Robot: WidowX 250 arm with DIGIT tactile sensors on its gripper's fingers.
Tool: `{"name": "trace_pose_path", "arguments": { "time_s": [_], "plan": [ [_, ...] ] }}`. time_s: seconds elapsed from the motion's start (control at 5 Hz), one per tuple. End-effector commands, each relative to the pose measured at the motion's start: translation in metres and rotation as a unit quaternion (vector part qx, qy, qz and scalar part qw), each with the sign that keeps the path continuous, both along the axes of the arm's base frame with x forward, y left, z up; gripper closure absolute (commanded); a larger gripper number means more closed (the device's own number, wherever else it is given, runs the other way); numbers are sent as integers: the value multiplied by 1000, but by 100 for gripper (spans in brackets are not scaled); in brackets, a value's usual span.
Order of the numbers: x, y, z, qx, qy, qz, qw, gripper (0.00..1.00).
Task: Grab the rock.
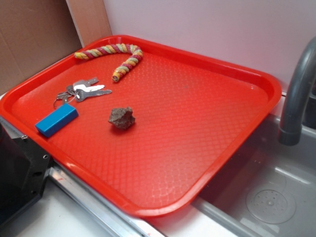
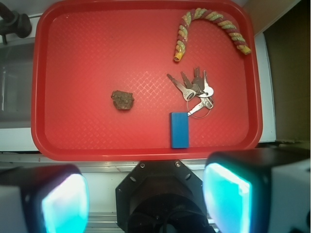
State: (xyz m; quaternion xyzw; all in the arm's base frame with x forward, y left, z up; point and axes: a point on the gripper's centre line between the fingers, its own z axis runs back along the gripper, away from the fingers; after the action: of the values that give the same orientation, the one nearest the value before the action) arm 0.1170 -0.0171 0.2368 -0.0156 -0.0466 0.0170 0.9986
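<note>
- The gripper (image 2: 146,194) has two broad fingers (image 2: 64,201) with black casings and pale pads that glow cyan-white.
- Between them sits a black, roughly octagonal mount (image 2: 158,191) with small silver screws on its top.
- Grey-white blocks are at the outer corners.

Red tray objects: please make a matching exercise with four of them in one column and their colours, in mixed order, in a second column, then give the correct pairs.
Things, all lying on the red tray:
1. rock
2. block
3. keys
4. rope

Colours:
A. silver
B. red, yellow and green, twisted
C. brownish-grey
D. blue

Pairs: 1-C, 2-D, 3-A, 4-B
</note>
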Motion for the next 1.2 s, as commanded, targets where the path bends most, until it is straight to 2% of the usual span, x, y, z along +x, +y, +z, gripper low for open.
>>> {"name": "trace_pose_path", "arguments": {
  "time_s": [0.0,0.2,0.4,0.6,0.8,1.0],
  "plan": [
    [0,0,0,0,0,0,1000,0],
    [11,5,-10,9,-11,-28,1000,0],
    [29,14,-24,-4,-23,-96,995,0],
    [50,18,-47,-33,-47,-219,974,0],
    [57,18,-61,-47,-89,-340,935,0],
    [56,10,-72,-31,-99,-456,884,0]
  ]
}}
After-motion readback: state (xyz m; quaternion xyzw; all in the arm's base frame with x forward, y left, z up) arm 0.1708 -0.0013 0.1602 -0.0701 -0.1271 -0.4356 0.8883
